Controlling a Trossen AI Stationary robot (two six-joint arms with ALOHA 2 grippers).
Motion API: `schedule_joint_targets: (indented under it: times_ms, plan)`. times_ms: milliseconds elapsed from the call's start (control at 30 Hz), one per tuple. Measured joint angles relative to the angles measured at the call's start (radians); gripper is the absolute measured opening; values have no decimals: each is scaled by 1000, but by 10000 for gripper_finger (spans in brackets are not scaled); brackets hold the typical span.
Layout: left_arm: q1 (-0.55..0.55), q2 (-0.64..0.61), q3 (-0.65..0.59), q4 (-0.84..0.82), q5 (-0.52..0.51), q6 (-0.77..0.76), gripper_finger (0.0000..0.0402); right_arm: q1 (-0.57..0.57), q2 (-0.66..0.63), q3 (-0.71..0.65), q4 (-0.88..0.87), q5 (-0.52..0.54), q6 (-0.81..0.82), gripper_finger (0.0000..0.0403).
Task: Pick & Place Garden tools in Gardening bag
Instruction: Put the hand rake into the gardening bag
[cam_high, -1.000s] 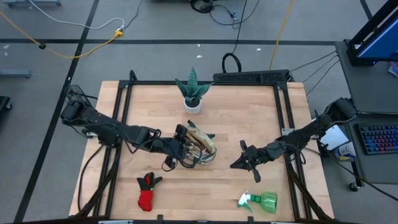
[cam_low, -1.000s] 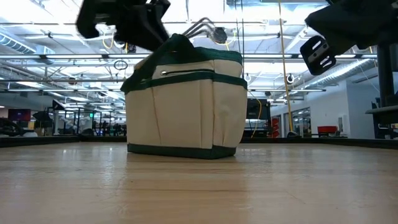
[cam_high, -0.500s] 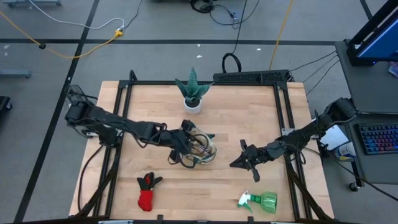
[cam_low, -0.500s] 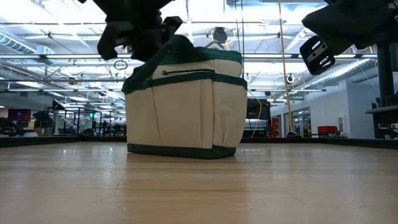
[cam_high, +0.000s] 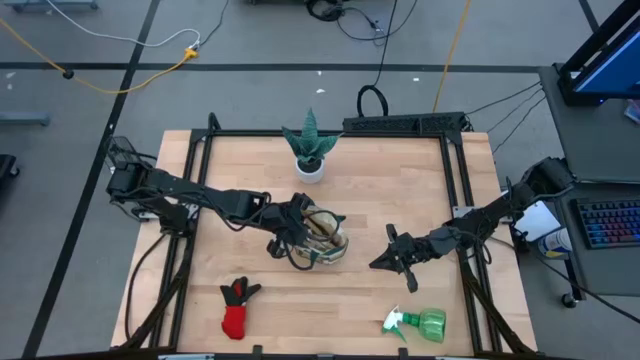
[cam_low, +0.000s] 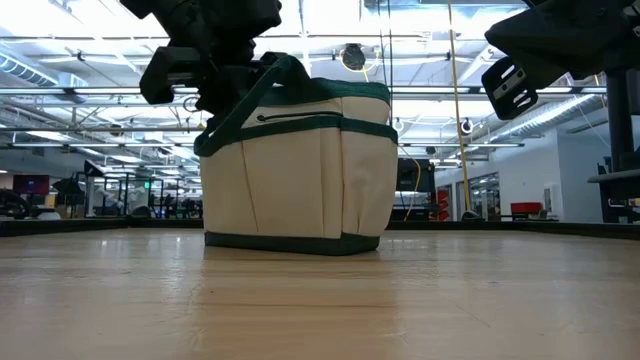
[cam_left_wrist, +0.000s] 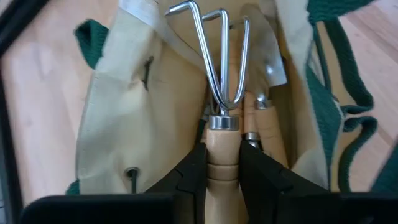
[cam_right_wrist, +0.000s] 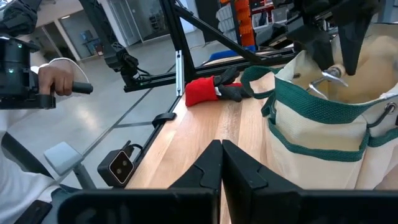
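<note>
Left wrist view: my left gripper (cam_left_wrist: 222, 167) pinches the wooden handle of the rake (cam_left_wrist: 219, 74), whose metal tines point down into the open mouth of the gardening bag (cam_left_wrist: 115, 124), beside other wooden-handled tools. From above, the bag sits mid-table. My right gripper (cam_high: 381, 263), fingers pressed together, waits right of the bag. Glove (cam_high: 236, 309) and spray bottle (cam_high: 420, 323) lie along the near edge.

Wooden table (cam_high: 400, 190): bag (cam_high: 322, 250), plant (cam_high: 310, 145), glove (cam_high: 236, 310), bottle (cam_high: 420, 323)
</note>
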Motion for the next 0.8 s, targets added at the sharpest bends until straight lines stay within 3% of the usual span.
schedule_joint_targets:
  times_ms: [433,800]
  plan:
    - [64,3,-1,-8,96,-12,80,0,0,0,0,0,0,0]
    - [67,114,-2,25,99,3,84,0,0,0,1,-3,0,0]
